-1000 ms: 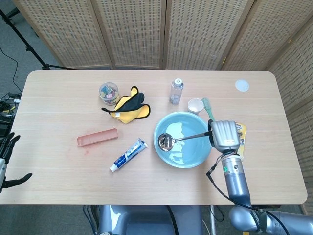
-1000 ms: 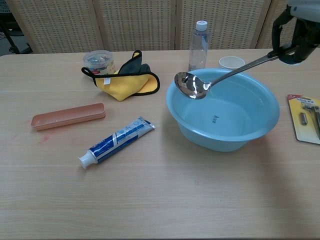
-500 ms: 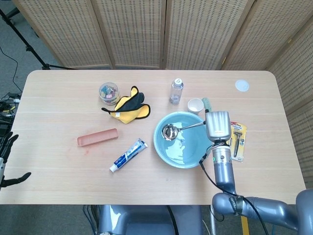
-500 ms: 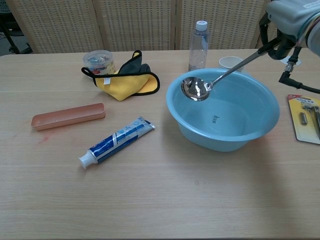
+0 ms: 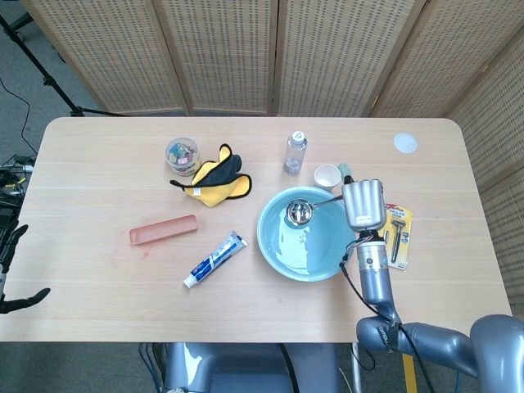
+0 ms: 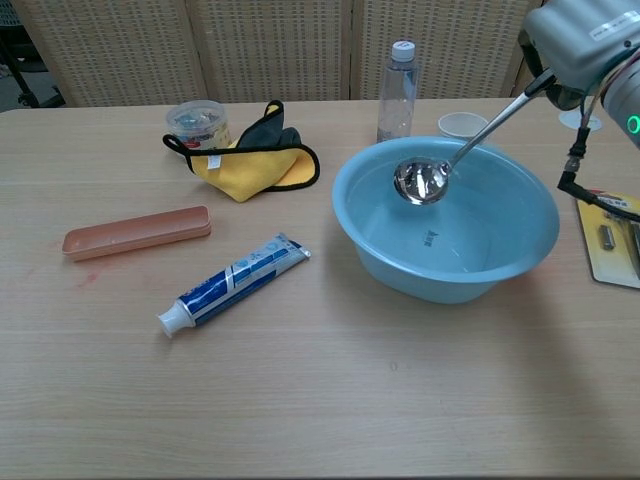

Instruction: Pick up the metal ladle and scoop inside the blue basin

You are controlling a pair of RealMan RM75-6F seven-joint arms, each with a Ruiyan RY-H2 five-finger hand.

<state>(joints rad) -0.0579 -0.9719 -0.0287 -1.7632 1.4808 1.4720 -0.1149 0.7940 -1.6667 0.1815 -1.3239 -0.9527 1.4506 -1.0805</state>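
Note:
My right hand [image 5: 363, 204] [image 6: 578, 45] hovers over the right rim of the blue basin [image 5: 278, 253] [image 6: 446, 272] and grips the handle of the metal ladle. The ladle's shiny bowl [image 5: 298, 212] [image 6: 420, 182] hangs inside the basin, near its middle and toward the far side, with the handle [image 6: 495, 119] slanting up to the hand. My left hand [image 5: 10, 274] shows only at the far left edge of the head view, off the table, holding nothing with its fingers apart.
A toothpaste tube [image 5: 214, 259] and a pink case [image 5: 163, 229] lie left of the basin. Behind it are a yellow cloth [image 5: 218, 182], a small jar [image 5: 182, 153], a water bottle [image 5: 296, 152] and a white cup [image 5: 327, 176]. A carded razor pack [image 5: 398, 235] lies right of the basin.
The ladle's bowl has swung from the basin's left rim to its middle and dipped lower. My right hand moved slightly toward the far side, tilting the handle steeper.

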